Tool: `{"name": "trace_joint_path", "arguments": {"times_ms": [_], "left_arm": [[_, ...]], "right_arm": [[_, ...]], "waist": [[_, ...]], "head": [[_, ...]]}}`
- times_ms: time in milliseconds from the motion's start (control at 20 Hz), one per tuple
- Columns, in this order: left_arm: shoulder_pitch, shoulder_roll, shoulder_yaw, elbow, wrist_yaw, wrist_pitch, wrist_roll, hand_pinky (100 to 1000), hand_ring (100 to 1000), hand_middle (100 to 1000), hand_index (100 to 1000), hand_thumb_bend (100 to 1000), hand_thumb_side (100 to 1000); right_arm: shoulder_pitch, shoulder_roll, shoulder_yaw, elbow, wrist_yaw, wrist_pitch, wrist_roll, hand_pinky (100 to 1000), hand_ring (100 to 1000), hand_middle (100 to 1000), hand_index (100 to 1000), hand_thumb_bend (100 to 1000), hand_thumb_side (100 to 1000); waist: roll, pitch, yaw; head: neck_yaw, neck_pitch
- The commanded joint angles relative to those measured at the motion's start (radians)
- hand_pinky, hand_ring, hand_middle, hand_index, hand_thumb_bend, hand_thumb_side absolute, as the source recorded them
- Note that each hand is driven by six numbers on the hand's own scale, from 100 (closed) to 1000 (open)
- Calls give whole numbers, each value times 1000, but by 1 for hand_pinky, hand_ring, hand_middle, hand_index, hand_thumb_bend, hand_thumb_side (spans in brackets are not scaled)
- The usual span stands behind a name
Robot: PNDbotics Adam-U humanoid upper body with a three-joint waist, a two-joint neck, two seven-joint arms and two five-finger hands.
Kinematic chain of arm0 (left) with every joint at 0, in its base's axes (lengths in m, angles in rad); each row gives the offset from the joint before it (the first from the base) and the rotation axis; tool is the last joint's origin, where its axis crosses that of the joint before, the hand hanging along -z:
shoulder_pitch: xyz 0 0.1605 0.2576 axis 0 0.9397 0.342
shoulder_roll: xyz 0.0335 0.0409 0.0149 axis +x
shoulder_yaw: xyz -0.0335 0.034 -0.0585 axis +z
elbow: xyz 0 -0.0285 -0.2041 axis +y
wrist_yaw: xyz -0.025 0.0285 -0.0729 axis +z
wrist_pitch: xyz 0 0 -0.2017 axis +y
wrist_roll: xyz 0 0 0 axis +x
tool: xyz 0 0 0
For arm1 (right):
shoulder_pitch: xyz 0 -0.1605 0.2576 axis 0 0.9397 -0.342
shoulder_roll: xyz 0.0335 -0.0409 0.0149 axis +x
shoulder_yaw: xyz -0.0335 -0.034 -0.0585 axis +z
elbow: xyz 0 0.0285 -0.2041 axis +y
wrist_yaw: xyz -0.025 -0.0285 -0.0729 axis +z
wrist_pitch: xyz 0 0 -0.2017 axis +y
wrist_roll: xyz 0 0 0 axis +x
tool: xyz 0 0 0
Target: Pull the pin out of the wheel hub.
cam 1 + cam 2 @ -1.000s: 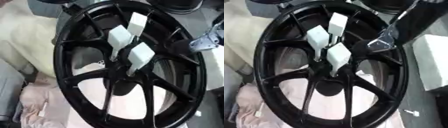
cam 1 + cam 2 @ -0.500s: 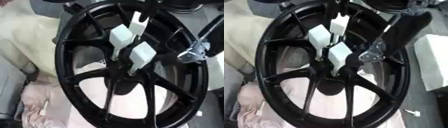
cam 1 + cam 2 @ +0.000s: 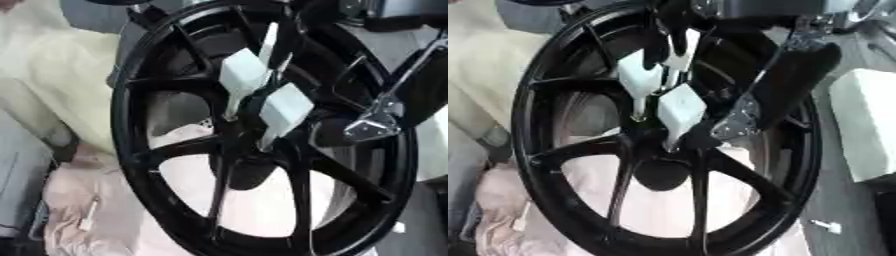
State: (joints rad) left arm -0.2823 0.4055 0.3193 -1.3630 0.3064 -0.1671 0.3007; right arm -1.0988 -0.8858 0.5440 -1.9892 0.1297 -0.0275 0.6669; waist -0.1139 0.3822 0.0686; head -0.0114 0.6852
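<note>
Because the white-headed pins (image 3: 282, 109) stand seated at the centre of the black wheel hub (image 3: 140, 90), the right hand (image 3: 750, 117) reaches in beside them; its finger state cannot be determined.

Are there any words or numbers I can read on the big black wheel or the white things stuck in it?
No words, numbers, brands or signs can be read anywhere.
Black wheel: rim and spokes show no readable marks.
White pins at the hub: plain white, nothing written on them.
White block beside the wheel: blank.
Right hand: dark, with a silver part, no readable label.
</note>
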Motion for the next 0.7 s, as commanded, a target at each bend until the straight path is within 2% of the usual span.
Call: {"name": "trace_joint_path", "arguments": {"times_ms": [50, 350, 700], "left_arm": [[-8, 23, 0, -12, -2, -1, -4, 733, 547, 536, 726, 685, 572], [-12, 21, 0, -14, -1, -2, -6, 733, 547, 536, 726, 687, 572], [-14, 19, -1, -15, 0, -2, -6, 733, 547, 536, 726, 686, 572]], "right_arm": [[-4, -8, -6, -11, 23, 10, -8, 745, 645, 639, 746, 511, 343], [22, 12, -1, -6, 60, 26, -28, 737, 637, 631, 737, 517, 359], [47, 24, 2, 18, 100, 17, -45, 735, 634, 628, 735, 508, 328]], "waist": [[8, -29, 2], [10, -25, 7], [12, -22, 10]], "head": [[0, 5], [-5, 5], [-8, 6]]}}
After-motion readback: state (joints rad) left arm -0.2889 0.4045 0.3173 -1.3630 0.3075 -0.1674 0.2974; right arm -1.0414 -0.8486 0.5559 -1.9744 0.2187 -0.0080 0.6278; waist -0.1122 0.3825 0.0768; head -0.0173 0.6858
